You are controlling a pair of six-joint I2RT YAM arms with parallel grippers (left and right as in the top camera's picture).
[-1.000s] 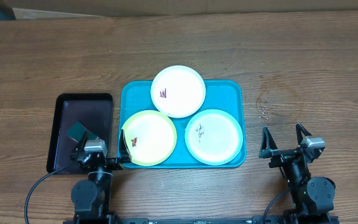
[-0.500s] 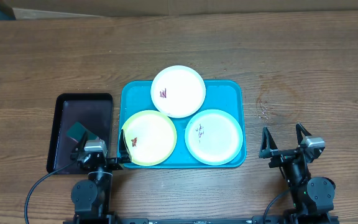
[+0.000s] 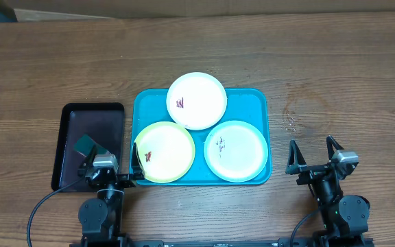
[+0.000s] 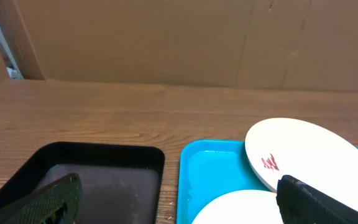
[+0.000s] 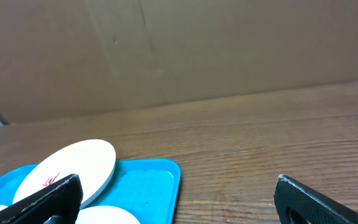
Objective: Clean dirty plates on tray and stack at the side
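Observation:
The turquoise tray (image 3: 252, 103) lies mid-table and holds three plates. The white plate (image 3: 204, 92) with a red smear leans over the far rim. The yellow-green rimmed plate (image 3: 173, 147) with a red smear is at front left. The pale blue rimmed plate (image 3: 242, 154) with dark marks is at front right. My left gripper (image 3: 112, 165) is open and empty at the front, between the black tray and the turquoise tray. My right gripper (image 3: 314, 154) is open and empty, right of the tray. The left wrist view shows the tray (image 4: 210, 168) and white plate (image 4: 309, 149); the right wrist view shows the same tray (image 5: 148, 180) and white plate (image 5: 73, 165).
A narrower black tray (image 3: 91, 120) lies left of the turquoise tray, with a small dark green object (image 3: 85, 145) at its front. Brown cardboard walls stand behind the table. Bare wood table (image 3: 334, 82) shows to the right and far side.

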